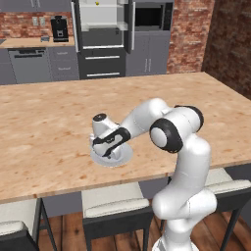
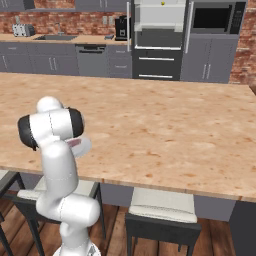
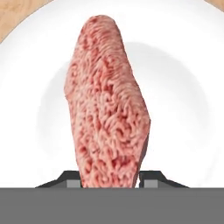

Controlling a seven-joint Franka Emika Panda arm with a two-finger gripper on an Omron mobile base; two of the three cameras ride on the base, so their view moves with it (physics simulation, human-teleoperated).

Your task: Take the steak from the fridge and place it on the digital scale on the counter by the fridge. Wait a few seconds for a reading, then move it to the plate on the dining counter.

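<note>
The pinkish-red steak (image 3: 107, 113) lies flat with its near end between my two fingertips (image 3: 151, 178), just over the middle of the white plate (image 3: 183, 78). My gripper (image 3: 109, 177) is shut on the steak's near end. From the left base view my hand (image 1: 109, 142) points down onto the plate (image 1: 126, 156), which lies on the dining counter (image 1: 49, 122) near its front edge. A sliver of steak (image 2: 75, 143) and the plate's rim (image 2: 87, 146) show behind my arm. Far back, the fridge (image 1: 100, 19) stands with its white interior showing, and the small scale (image 1: 45, 38) lies beside it.
A black coffee machine (image 1: 59, 28) stands on the back worktop by the scale. White-cushioned stools (image 1: 115, 206) sit under the counter's near edge, either side of my base. A microwave (image 2: 215, 17) is set in the cabinets right of the fridge (image 2: 160, 30).
</note>
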